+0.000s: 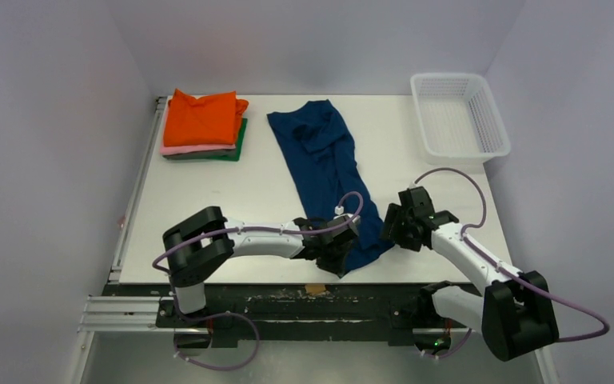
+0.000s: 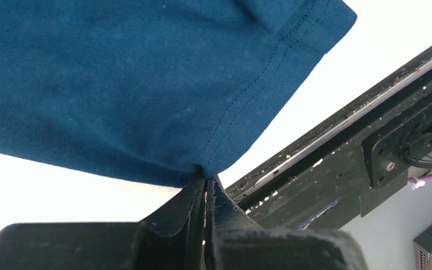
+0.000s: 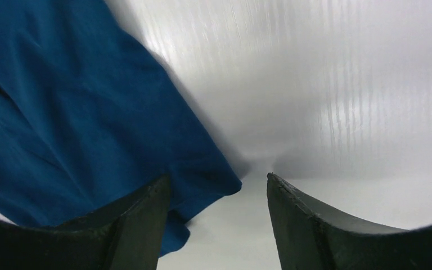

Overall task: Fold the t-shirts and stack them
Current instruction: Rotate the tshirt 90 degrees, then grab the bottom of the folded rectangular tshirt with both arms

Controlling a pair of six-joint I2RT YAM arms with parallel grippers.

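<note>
At the near edge of the bench [image 1: 232, 208], the left gripper [image 1: 337, 254] is pressed together on the near corner of the navy t-shirt [image 1: 324, 168]. In the left wrist view its fingertips meet around a pinch of blue cloth [image 2: 118, 84] right where a stitched hem reaches the corner, and the left gripper [image 2: 205, 183] lies close to the bench's dark front rail. From above, that corner is hidden under the gripper's body.

Just to the right, the right gripper [image 1: 392, 228] sits at the shirt's other near corner. The overhead view hides its fingers behind the wrist. In its own view the right gripper [image 3: 216, 183] is spread, with the corner of the cloth [image 3: 62, 112] lying between the jaws, closer to the right finger. That picture is blurred, so contact cannot be told.

The navy t-shirt lies flat as a long narrow strip. Its long axis runs from the near edge away across the bench, leaning left toward the far end. The far end is rumpled, and neck and sleeves are hard to make out.

At the far left corner sits a folded stack with the orange t-shirt [image 1: 202, 118] on top. Below it, only the edges of the pink t-shirt [image 1: 177, 147] and the dark green t-shirt [image 1: 236, 148] show. At the far right stands a white mesh basket [image 1: 498, 120].
</note>
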